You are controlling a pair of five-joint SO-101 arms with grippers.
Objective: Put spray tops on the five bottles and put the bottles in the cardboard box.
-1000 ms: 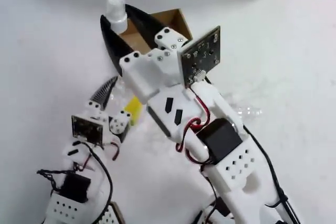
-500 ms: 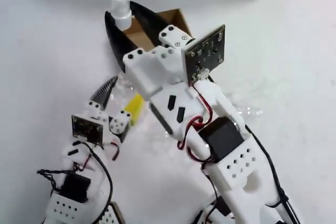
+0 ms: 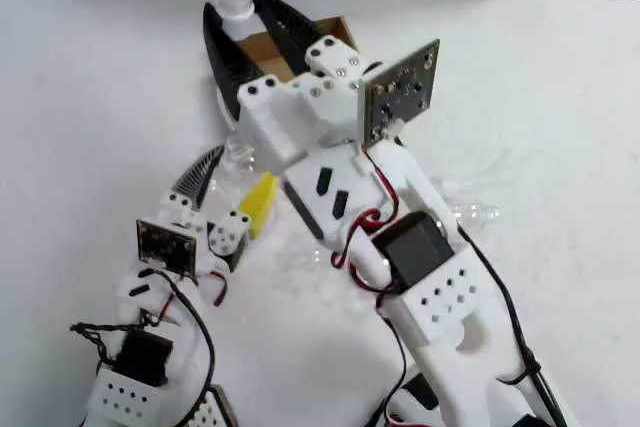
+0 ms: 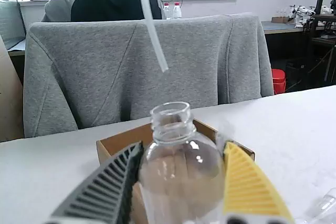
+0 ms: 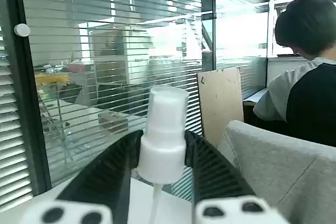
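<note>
- Step in hand, as I judge it: fitting a spray top on one bottle; packing is not yet begun for this one.
- The left gripper [image 4: 181, 153] is closed around the body of a clear bottle [image 4: 176, 174], with the grey finger on one side and the yellow finger on the other. The bottle stands upright, and its neck is open with no top on it.
- The right gripper [image 5: 163, 148] pinches a white spray top [image 5: 163, 129] between its black fingers and holds it high above the table [image 3: 90, 97].
- In the left wrist view the thin dip tube [image 4: 152, 24] of the top hangs down at a slant. Its lower end is above the bottle mouth and a little to one side, not inside.
- The cardboard box [image 4: 113, 142] is just behind the held bottle; I cannot tell what is in it.
- Other clear bottles [image 3: 470, 213] lie on the table beside the right arm.
- Next move, in my judgement: bring the tube end over the mouth, then lower the top straight, so that the tube goes into the neck and the collar sits on it. The tube is thin and slanted, so it can easily miss the rim.
</note>
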